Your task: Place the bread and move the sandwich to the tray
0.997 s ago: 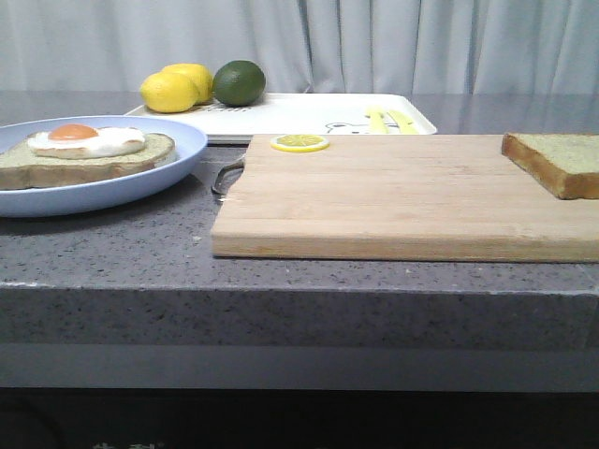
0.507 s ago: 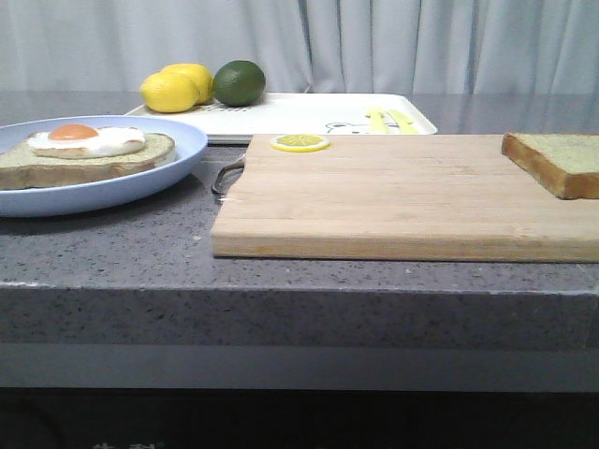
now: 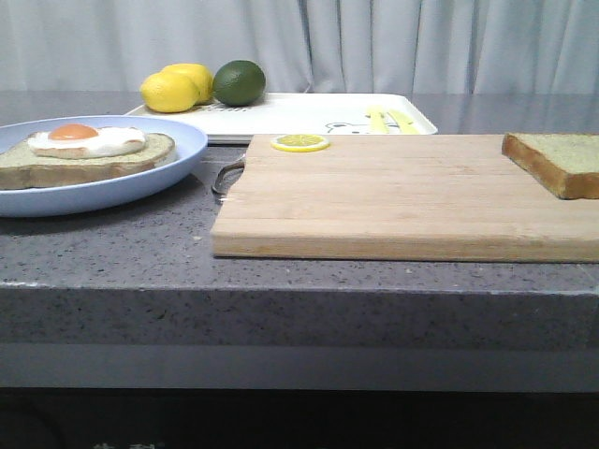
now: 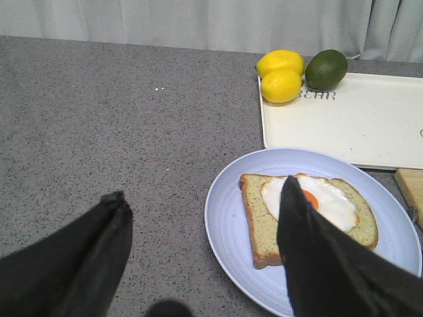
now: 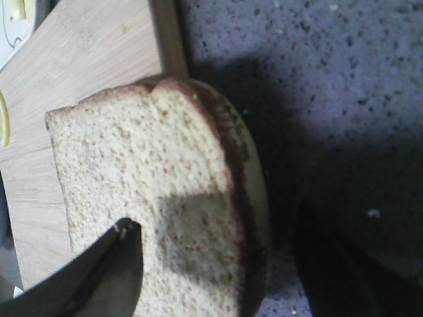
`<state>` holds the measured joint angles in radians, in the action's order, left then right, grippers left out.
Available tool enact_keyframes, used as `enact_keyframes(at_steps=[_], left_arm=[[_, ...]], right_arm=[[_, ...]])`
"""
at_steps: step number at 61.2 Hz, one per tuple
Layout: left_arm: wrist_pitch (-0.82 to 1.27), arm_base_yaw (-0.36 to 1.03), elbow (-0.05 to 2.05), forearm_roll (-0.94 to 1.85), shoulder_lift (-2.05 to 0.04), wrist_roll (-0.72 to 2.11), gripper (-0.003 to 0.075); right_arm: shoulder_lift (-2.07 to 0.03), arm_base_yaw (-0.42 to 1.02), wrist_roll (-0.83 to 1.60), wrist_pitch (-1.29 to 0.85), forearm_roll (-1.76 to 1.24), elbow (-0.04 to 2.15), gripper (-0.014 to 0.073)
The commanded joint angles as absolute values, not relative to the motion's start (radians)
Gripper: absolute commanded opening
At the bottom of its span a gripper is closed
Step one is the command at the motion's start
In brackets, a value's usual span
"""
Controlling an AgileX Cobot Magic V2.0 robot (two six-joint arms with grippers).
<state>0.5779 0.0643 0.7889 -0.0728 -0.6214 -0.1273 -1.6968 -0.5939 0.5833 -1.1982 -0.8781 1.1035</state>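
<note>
- The right fingers (image 5: 218, 264) are spread, one over the bread (image 5: 152, 198) and the other beyond its crust, over the desk (image 5: 317, 86).
- The bread lies at the right end of the cutting board (image 3: 402, 196).
- The left fingers (image 4: 198, 251) are spread and empty, above the sandwich (image 4: 307, 214) on its blue plate (image 4: 228, 218).
- The plate sits just left of the board.
- The tray (image 3: 299, 114) lies behind the board, with two lemons (image 3: 175, 88) and a lime (image 3: 239, 82).

A dark grey speckled stone desk (image 3: 140, 253) with a thick front edge fills the foreground. Behind it hangs a pale grey pleated curtain (image 3: 393, 42), evenly and softly lit.
</note>
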Motion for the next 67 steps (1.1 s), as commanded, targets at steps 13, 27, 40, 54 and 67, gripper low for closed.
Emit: enact_keyframes(at_steps=[13,27,40,54,67], left_arm=[[0.488,0.071,0.817,-0.078,-0.626,-0.126,0.0470],[0.488,0.071,0.817,-0.078,-0.626,-0.126,0.0470],[0.488,0.071,0.817,-0.078,-0.626,-0.126,0.0470],[0.488,0.071,0.817,-0.078,-0.626,-0.126,0.0470],[0.488,0.071,0.817,-0.078,-0.626,-0.126,0.0470]], right_arm=[[-1.672,-0.592,0.603,-1.340,-0.958,1.131,0.0481],[-1.674,-0.592,0.603,-1.340,-0.987,1.131,0.0339],[-1.673,-0.592,0.603,-1.341,-1.006,1.131,0.0232],[-1.631,-0.592,0.602,-1.341,-1.044,1.131,0.0101],[-1.527,-0.592,0.597,-1.341,-1.106,1.131,0.0034]])
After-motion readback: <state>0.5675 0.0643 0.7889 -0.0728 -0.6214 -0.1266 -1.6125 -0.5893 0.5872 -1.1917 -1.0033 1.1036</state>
